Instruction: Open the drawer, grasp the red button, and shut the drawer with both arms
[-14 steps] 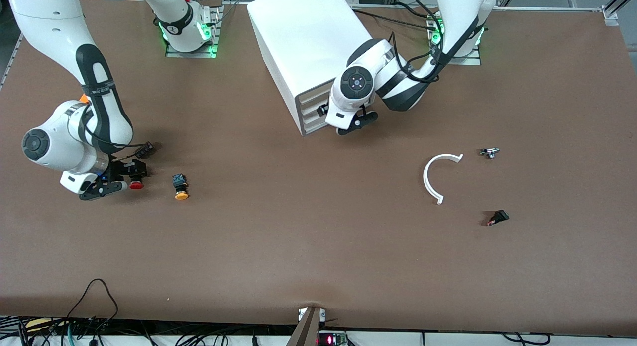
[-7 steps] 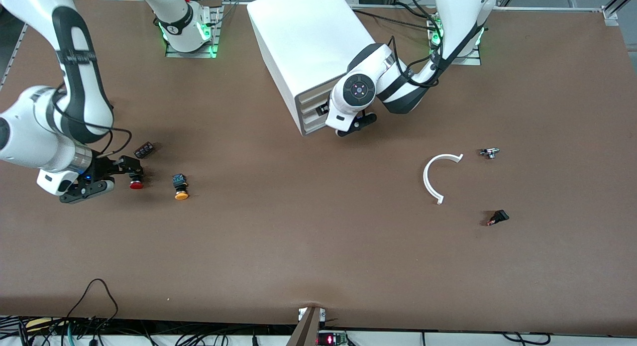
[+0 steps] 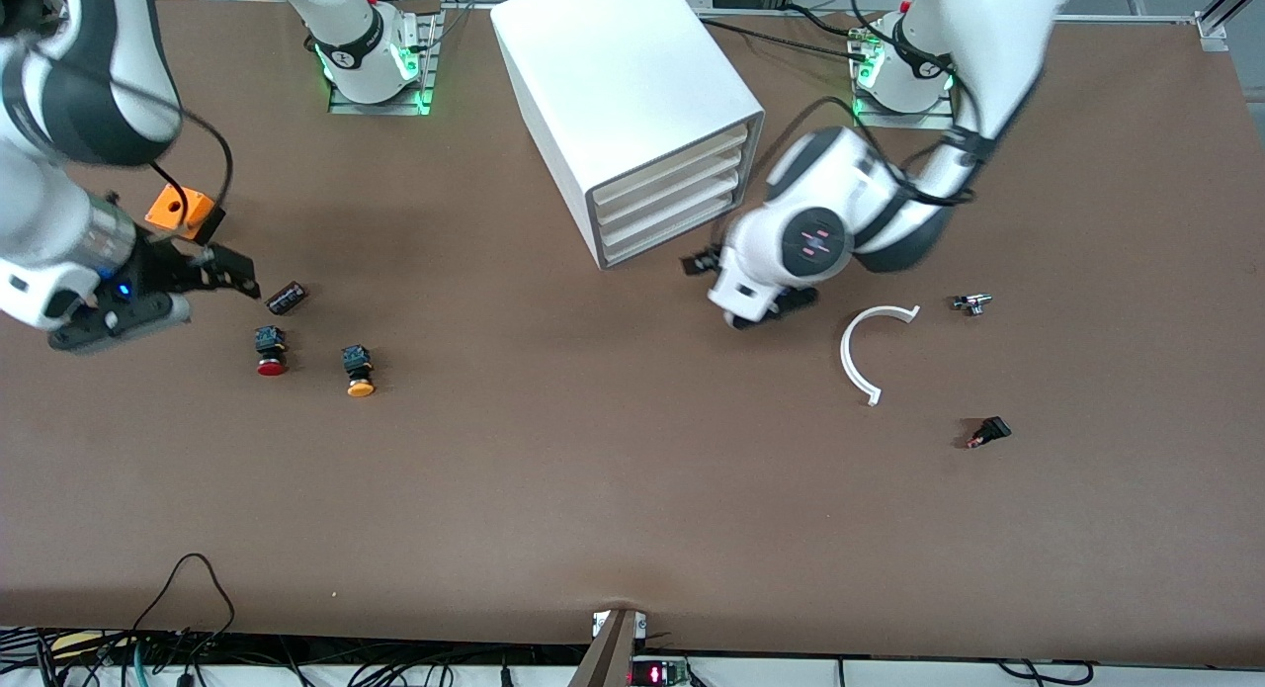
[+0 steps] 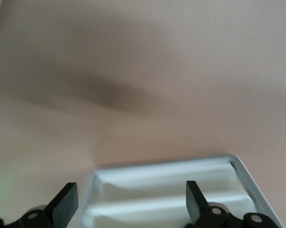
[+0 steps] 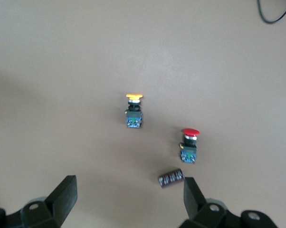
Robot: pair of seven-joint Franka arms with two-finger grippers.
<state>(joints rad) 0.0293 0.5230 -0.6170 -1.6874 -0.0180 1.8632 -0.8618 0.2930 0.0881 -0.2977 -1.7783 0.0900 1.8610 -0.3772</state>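
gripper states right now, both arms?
Left gripper: open, holding nothing, over the table in front of the cabinet.
Right gripper: open, holding nothing, above the red button.

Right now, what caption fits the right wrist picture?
Open right pincer above the red button, the yellow button and a small black part.

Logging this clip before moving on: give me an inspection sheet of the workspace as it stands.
Surface: brown table, bare in the middle.
Job's things: drawer shut, flush with its cabinet; red button on the table, beside the orange-yellow button.
Clutter: orange box, small black part, white arc, two small parts.
Grippers: left gripper open, empty, before the cabinet; right gripper open, empty, above the black part.
Cables: loose loop at the camera edge.
Surroundings: metal frame and wiring at the table's edges.
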